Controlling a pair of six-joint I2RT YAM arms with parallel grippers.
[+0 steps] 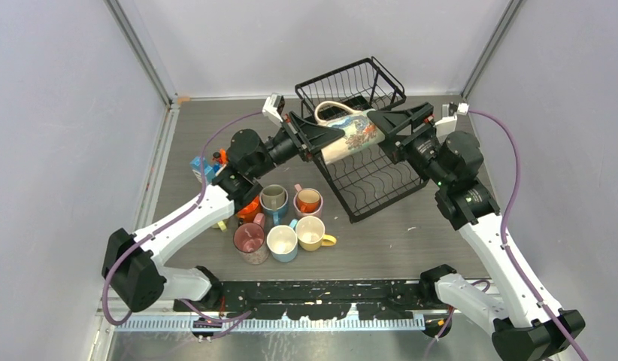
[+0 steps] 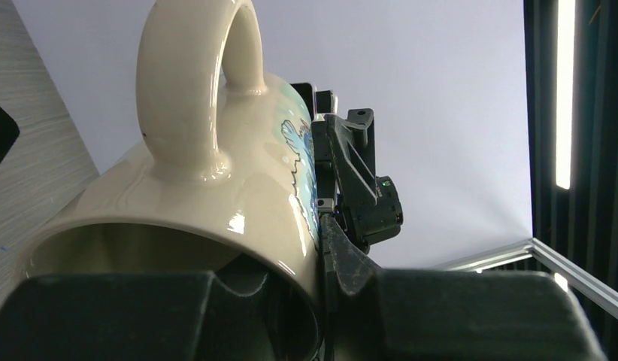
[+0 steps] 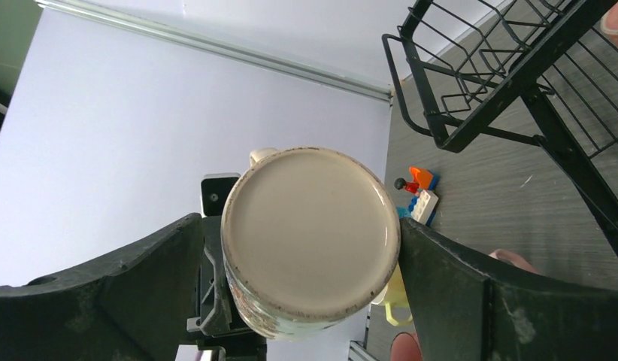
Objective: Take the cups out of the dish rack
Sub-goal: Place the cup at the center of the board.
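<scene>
**Entry: cream printed mug, held level above the rack (hazards noted)**

**Location.** The cream mug [image 1: 352, 134], printed on its side, lay horizontal in the air over the lower tray of the dish rack [image 1: 366, 192]. It sat just near of the upper basket, with its handle upward. Several other cups [image 1: 285, 222] stood grouped on the table [image 1: 419, 241], left of the rack and nearer the arm bases.

**Pincers.** The left gripper [image 1: 326, 138] was closed narrow on the mug's rim, one finger inside the mouth and one outside. The right gripper [image 1: 387, 126] stood wide, a finger on either side of the mug's base and not clamped. Whether one finger grazed the wall could not be told.

**Hazards, as judged.**
- The whole mug hung from a rim pinch on glossy glaze. It might pivot or slide out and drop onto the rack wires.
- The right fingers sat very close to the base. A crooked withdrawal could brush it and lever the mug loose.
- The handle lay near the basket rim. A lift toward the far side could snag it.
- The grouped cups left little room. A low carry leftward could topple them.
</scene>
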